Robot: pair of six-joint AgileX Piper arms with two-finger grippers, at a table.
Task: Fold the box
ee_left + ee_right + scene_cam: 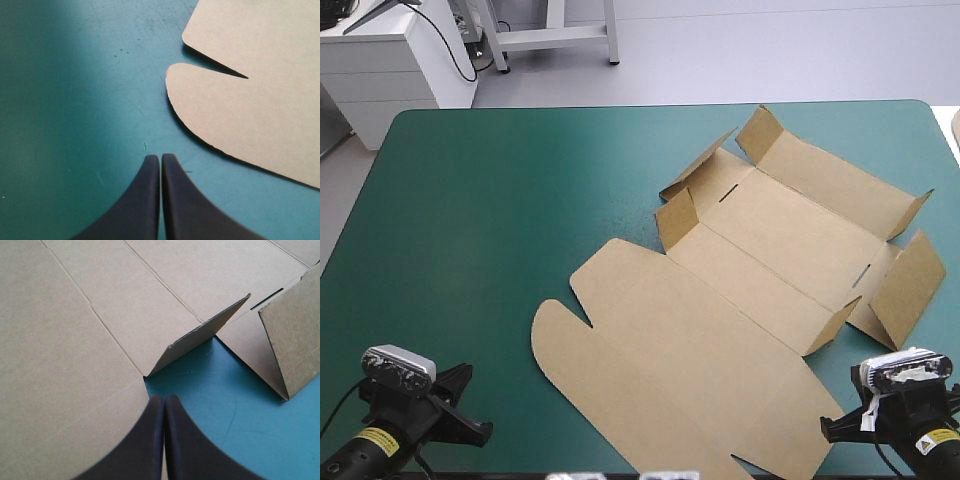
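The brown box (750,270) lies as a cut sheet on the teal-green cover, right of the table's middle, with several small flaps half raised at its far end. Its rounded lid flap (235,110) lies flat ahead of my left gripper (160,157), which is shut and holds nothing, a short way off the flap's edge. My right gripper (164,399) is shut too, hovering over the sheet's near right edge (75,370). A raised side flap (210,335) stands just ahead of it. In the high view both grippers sit at the table's near corners (470,425) (832,428).
Bare teal-green cover (490,210) fills most of the table's left half. A taller raised flap (295,335) stands to the side of my right gripper, with a patch of cover between the flaps.
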